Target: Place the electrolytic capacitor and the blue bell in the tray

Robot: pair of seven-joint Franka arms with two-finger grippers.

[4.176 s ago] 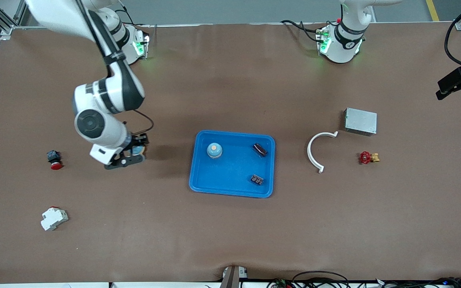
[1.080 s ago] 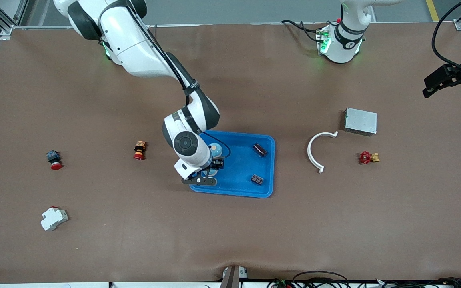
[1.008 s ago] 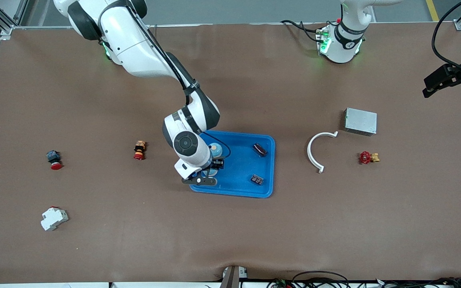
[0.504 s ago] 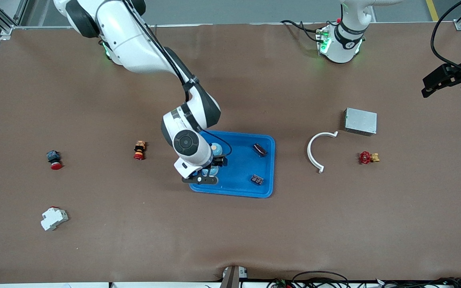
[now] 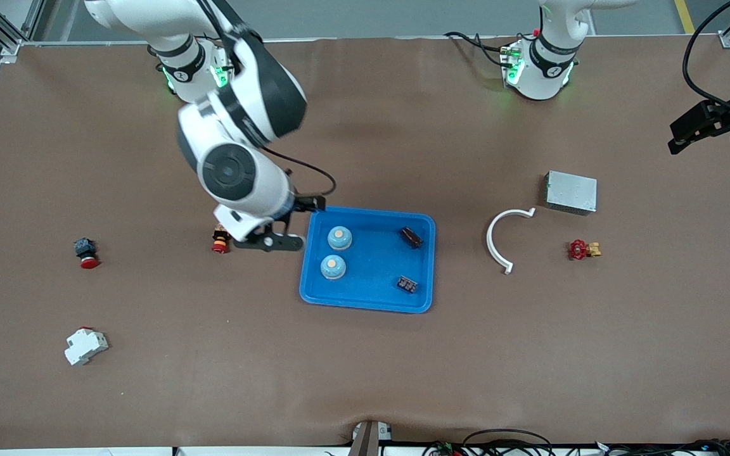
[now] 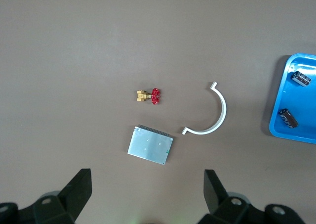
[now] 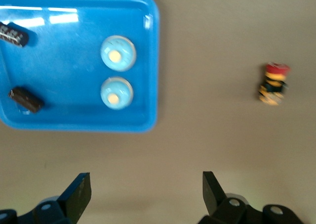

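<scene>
The bright-blue tray (image 5: 366,299) lies mid-table. In it are two blue bells (image 5: 339,237) (image 5: 332,266), upright and side by side, and two dark electrolytic capacitors (image 5: 411,236) (image 5: 407,284). My right gripper (image 5: 301,223) is open and empty, up over the table at the tray's edge toward the right arm's end. The right wrist view shows the tray (image 7: 154,61), both bells (image 7: 118,53) (image 7: 116,92) and both capacitors (image 7: 12,33) (image 7: 25,99). My left gripper (image 5: 688,133) waits open and empty, high over the left arm's end of the table.
A small red-and-yellow button (image 5: 220,239) stands beside the right gripper. A black-and-red button (image 5: 85,252) and a white breaker (image 5: 85,346) lie toward the right arm's end. A white arc (image 5: 502,237), a grey metal box (image 5: 571,192) and a red valve (image 5: 582,249) lie toward the left arm's end.
My right gripper carried a second blue bell into the tray, let go of it, then rose and drew back toward the right arm's end. The left arm has hardly moved.
</scene>
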